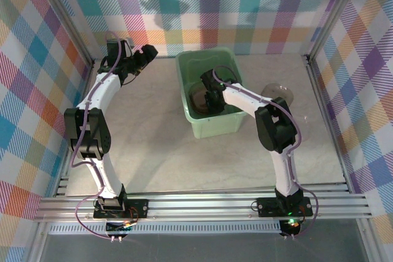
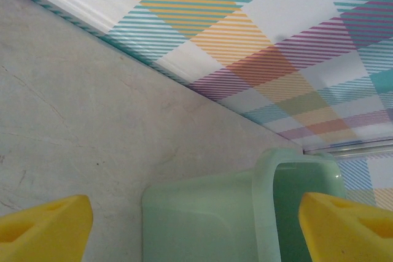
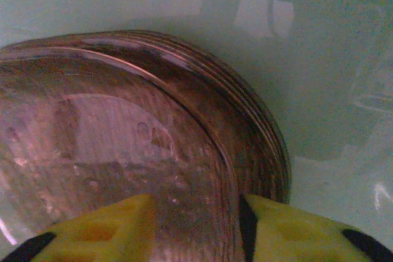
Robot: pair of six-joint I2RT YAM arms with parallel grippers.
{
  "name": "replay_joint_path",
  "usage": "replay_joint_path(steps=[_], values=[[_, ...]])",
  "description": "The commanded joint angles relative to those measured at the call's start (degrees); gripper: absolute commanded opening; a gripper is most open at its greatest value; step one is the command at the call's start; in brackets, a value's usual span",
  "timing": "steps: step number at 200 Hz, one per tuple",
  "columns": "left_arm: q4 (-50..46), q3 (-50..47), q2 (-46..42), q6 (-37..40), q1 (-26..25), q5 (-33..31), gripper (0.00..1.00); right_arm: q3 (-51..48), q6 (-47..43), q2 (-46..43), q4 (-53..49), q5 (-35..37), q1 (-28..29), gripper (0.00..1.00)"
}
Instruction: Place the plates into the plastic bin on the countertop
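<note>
The mint-green plastic bin [image 1: 210, 128] stands on the countertop [image 1: 153, 127] at centre back. Inside it lies a stack of smoky-brown plates [image 1: 198, 100]. My right gripper [image 1: 214, 99] reaches down into the bin over that stack. In the right wrist view its yellow fingers [image 3: 110, 231] stand apart, open, straddling the rim of the top plate [image 3: 123, 127], with the bin's wall [image 3: 319, 59] behind. One more plate [image 1: 279, 93] lies on the countertop right of the bin, behind the right arm. My left gripper [image 1: 145, 54] hovers open left of the bin, holding nothing, and faces the bin's corner [image 2: 202, 219].
Plaid walls [image 1: 202, 4] close in the back and both sides. An aluminium rail [image 1: 202, 204] carries both arm bases at the near edge. Bare countertop [image 2: 92, 121] stretches left of the bin and in front of it.
</note>
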Motion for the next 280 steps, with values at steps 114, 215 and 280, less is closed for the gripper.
replay_joint_path(steps=[114, 215, 280], values=[[-2.4, 9.07, 6.52, 0.07, -1.6, -1.01, 0.87, 3.13, -7.6, -2.34, -0.92, 0.2, -2.75, 0.74], [-5.42, 14.9, 9.45, 2.6, -1.38, -1.2, 0.87, 18.69, -21.44, 3.06, -3.82, 1.76, -3.26, 0.78], [-4.97, 18.22, 11.39, 3.17, -1.38, 0.21, 0.87, 28.01, -34.64, 5.69, -3.39, -0.72, -3.91, 0.72]])
